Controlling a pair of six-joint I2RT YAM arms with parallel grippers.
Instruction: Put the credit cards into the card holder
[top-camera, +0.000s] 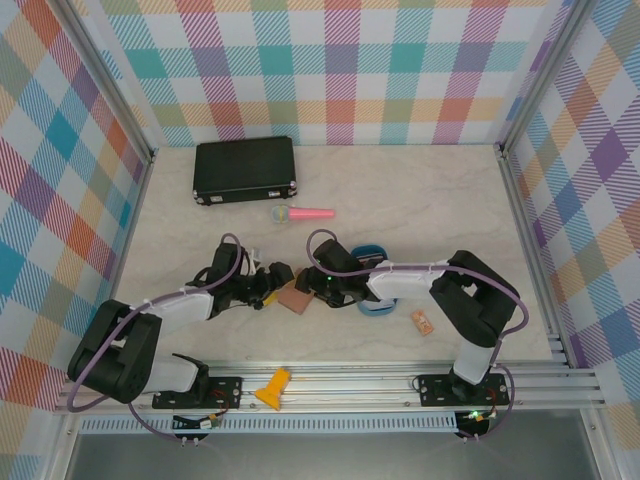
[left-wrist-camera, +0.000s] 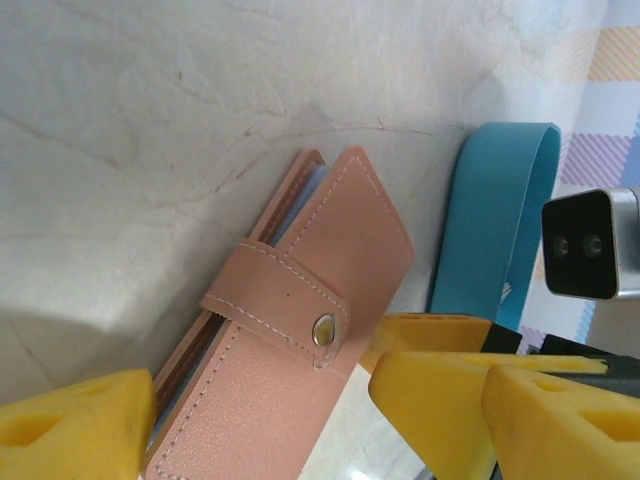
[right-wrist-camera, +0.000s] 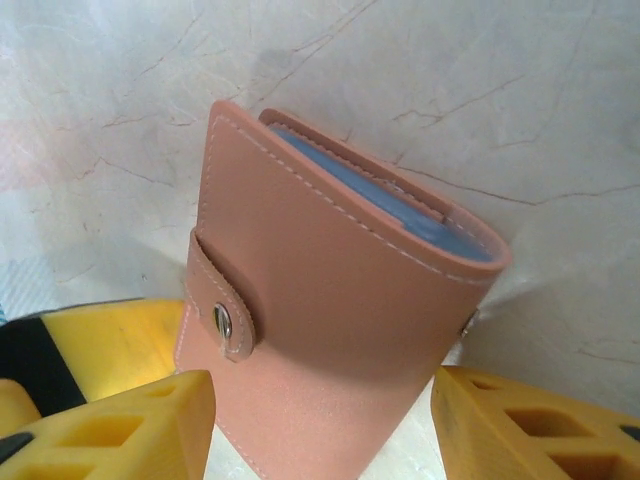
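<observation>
A pale marbled table (top-camera: 420, 200) sits inside checked pastel walls (top-camera: 340, 70). Both grippers, left gripper (left-wrist-camera: 260, 420) and right gripper (right-wrist-camera: 320, 420), stand with jaws apart, flanking the snapped-shut card holder (right-wrist-camera: 330, 300). No writing is legible.

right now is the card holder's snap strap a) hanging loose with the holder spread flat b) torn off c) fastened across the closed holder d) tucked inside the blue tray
c: in the right wrist view the strap wraps over the edge of the card holder with its snap pressed down, and the holder is folded shut.
</observation>
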